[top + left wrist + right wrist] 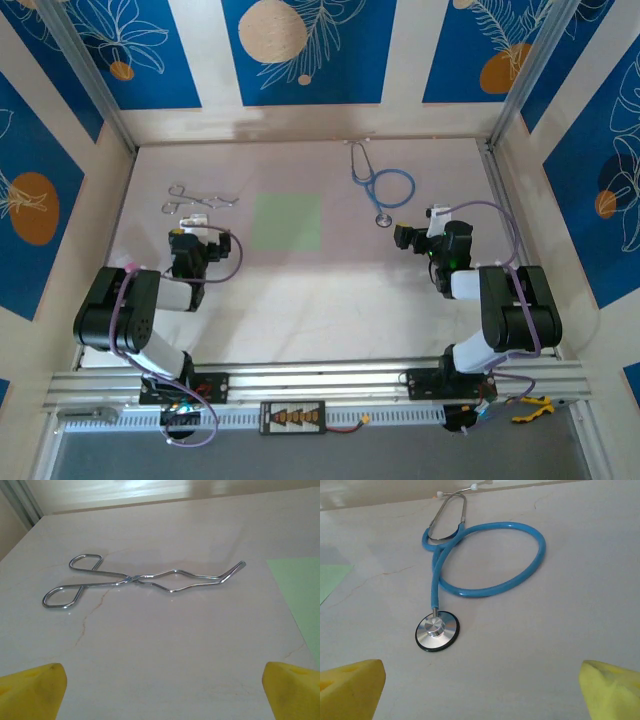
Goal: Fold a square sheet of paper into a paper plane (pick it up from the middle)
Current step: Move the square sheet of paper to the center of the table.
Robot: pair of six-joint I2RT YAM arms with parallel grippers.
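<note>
The square sheet of paper is pale green and lies flat and uncreased on the table's middle, toward the back. Its left edge shows at the right of the left wrist view, and a corner shows at the left of the right wrist view. My left gripper hovers left of the sheet, open, yellow fingertips wide apart with bare table between them. My right gripper is right of the sheet, also open, nothing between its fingertips.
Metal tongs lie ahead of the left gripper. A blue stethoscope lies ahead of the right gripper, its chest piece nearest. Walls close in the table on three sides.
</note>
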